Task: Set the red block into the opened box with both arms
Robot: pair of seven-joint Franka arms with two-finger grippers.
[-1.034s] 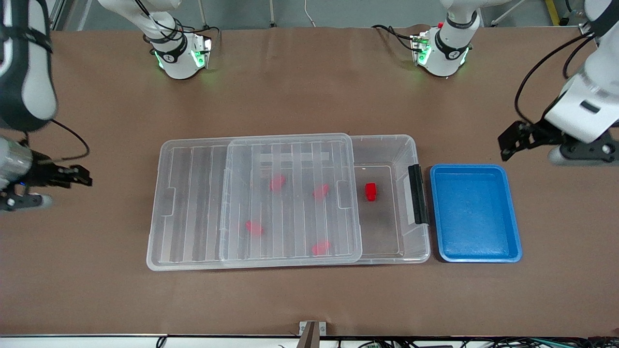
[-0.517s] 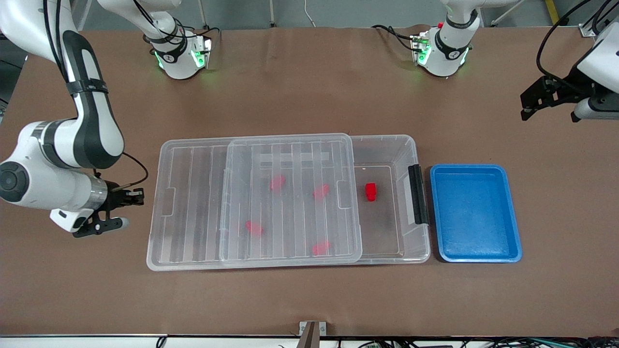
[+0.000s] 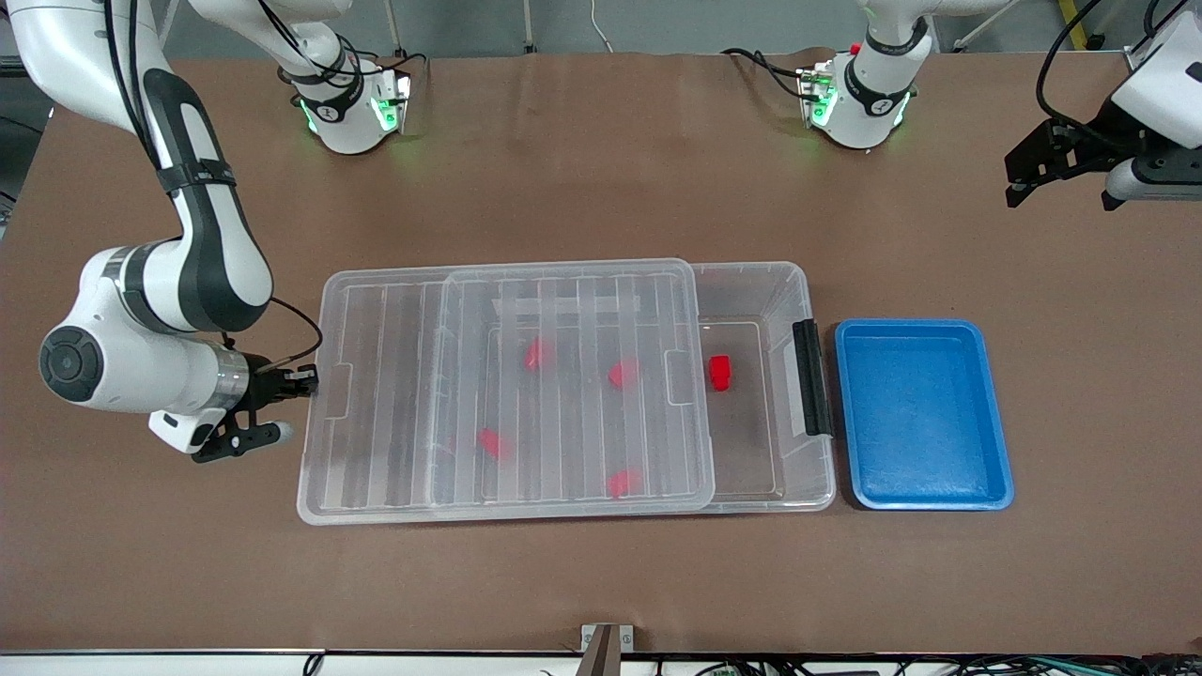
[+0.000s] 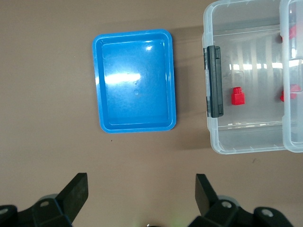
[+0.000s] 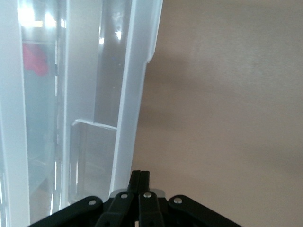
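One red block (image 3: pixel 720 372) (image 4: pixel 237 96) lies in the uncovered end of the clear box (image 3: pixel 806 282) (image 4: pixel 213 137), near its black handle (image 3: pixel 809 376). The ribbed clear lid (image 3: pixel 394 394) (image 5: pixel 132 94) covers most of the box and overhangs toward the right arm's end. Several more red pieces (image 3: pixel 623 373) show blurred under the lid. My right gripper (image 3: pixel 305 382) (image 5: pixel 140 176) is shut, empty, well above the table, with its tips against the lid's short edge. Over bare table at the left arm's end, my left gripper (image 3: pixel 1019 174) (image 4: pixel 140 177) hangs open and empty.
A blue tray (image 3: pixel 925 326) (image 4: pixel 134 34) with nothing in it lies on the table beside the box's handle end, toward the left arm's end. Brown table runs bare all around the box and tray.
My right gripper has shut and swung in to the lid's short edge, and the lid has slid a little toward the left arm's end. My left gripper drew away from the tray.
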